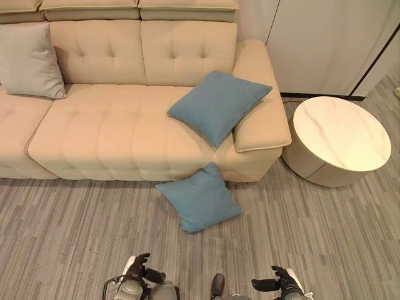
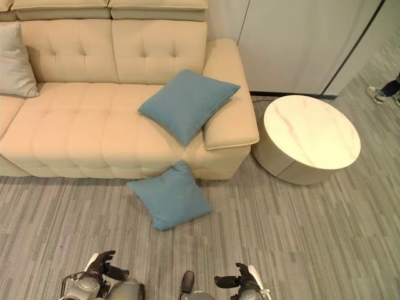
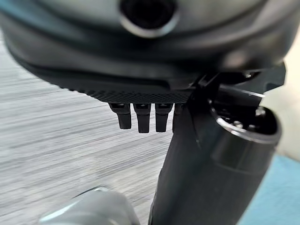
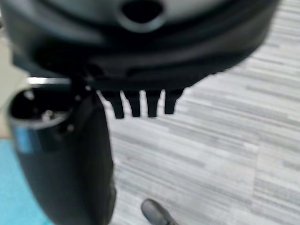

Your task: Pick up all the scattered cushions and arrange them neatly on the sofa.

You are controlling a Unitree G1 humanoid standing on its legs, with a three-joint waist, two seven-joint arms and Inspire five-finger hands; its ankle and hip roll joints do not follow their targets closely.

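One square teal fabric cushion (image 1: 200, 199) lies on the grey striped carpet floor (image 1: 75, 231), its far corner touching the front of the beige tufted sofa (image 1: 112, 131), and that is the one I have to collect. A second teal cushion (image 1: 219, 106) is already up on the seat, tilted against the padded armrest (image 1: 259, 100), and a pale grey cushion (image 1: 30, 61) leans at the sofa's far left. My left hand (image 1: 139, 267) and right hand (image 1: 282, 280) hang low in front of me, well short of the floor cushion, each holding nothing, with fingers (image 3: 143, 117) straight and relaxed. The risks, as I judge them: the cushion is soft and flat, so a shallow one-handed pinch at a corner could slip or let it flop and drag — two hands under opposite edges seem safer. Reaching down that far may also bring my right arm near the round white marble-topped side table (image 1: 340, 134). And dropping it carelessly could knock the tilted cushion off the seat — undoing work.
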